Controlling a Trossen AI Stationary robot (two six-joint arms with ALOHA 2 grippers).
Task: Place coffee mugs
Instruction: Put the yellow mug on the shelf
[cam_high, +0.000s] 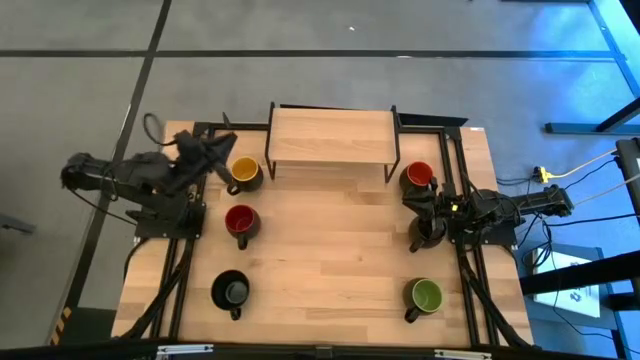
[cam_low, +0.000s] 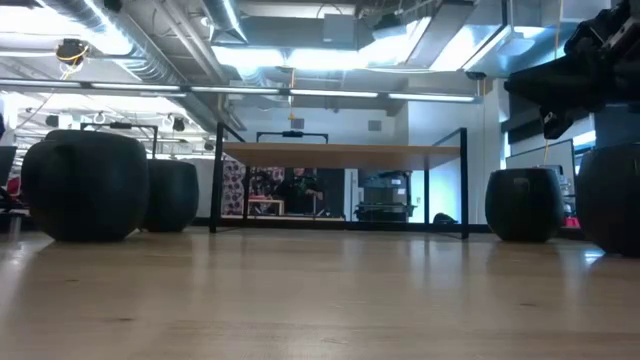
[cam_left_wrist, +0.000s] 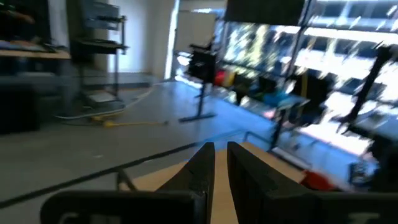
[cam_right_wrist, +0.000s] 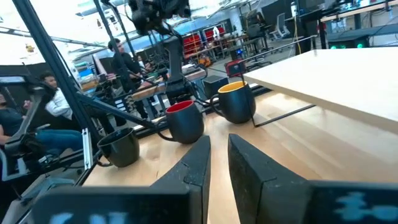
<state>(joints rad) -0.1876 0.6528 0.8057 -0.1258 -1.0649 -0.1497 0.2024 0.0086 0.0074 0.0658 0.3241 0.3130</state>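
On the table (cam_high: 330, 270), six mugs sit in two columns and none is on the wooden shelf (cam_high: 331, 137) yet, so I'd judge no placement is done. Left column, far to near: yellow-inside mug (cam_high: 245, 173) just off the shelf's left end, red-inside mug (cam_high: 240, 222), black-inside mug (cam_high: 232, 291). Right column: orange-red-inside mug (cam_high: 418, 177) just off the shelf's right end, a dark mug (cam_high: 427, 232) mostly under the right arm, green-inside mug (cam_high: 425, 296) nearest. Shelf top is bare in the high view; the low view shows nothing under it either. Right gripper (cam_right_wrist: 218, 163) hangs over the table near the right edge, between the orange-red mug and the dark one, and points left across the table; its fingers (cam_right_wrist: 198, 163) are pressed nearly together with a thin gap and pinch nothing. Its wrist view sees the yellow, red and black mugs lined up beyond and the shelf edge beside them. Left gripper (cam_left_wrist: 220, 169) is raised off the far-left table corner, just beside the yellow mug; its fingers (cam_left_wrist: 203, 168) are likewise close together and empty, aimed out past the table into the room. People show in the background of the right wrist view, well away. Remaining, as I read it: all six mugs still need picking and placing.
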